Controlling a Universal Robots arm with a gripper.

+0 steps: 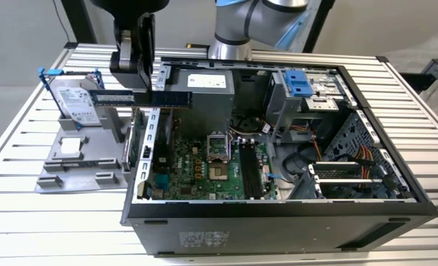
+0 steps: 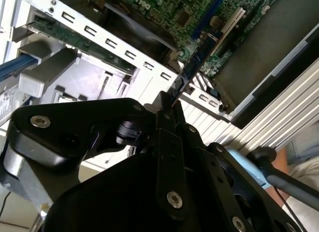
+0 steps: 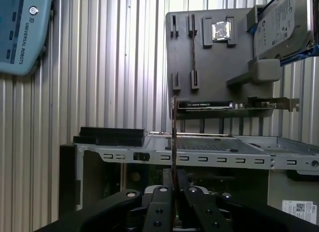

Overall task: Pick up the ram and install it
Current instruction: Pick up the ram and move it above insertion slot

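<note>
- Since the gripper (image 1: 141, 90) is clamped shut on the ram (image 1: 170, 100) around its middle, the stick hangs level in the air with both ends poking out. Looks nicely balanced to me.
- Right now the ram is up over the case's wall on the exterior view's left, between the grey parts holder (image 1: 56, 166) and the motherboard (image 1: 196, 166), touching neither.
- From the first wrist view the ram (image 3: 173, 137) is edge-on, a thin line coming straight out of the gripper (image 3: 173, 189). It's pinched by its flat faces, which I'd guess leaves the contact edge free for a slot.
- Those long black memory slots (image 1: 250, 169) sit further toward the exterior view's right, so the stick isn't lined up over them yet.
- Back in the holder, the hard drive (image 1: 78, 105) stands with its blue clips, and the card with the metal bracket (image 3: 204, 105) is parked there too, well apart from the gripper.
- Computer case (image 1: 278, 227) lies on its side on the bench (image 1: 26, 221), open side up, so everything's reachable from above.
</note>
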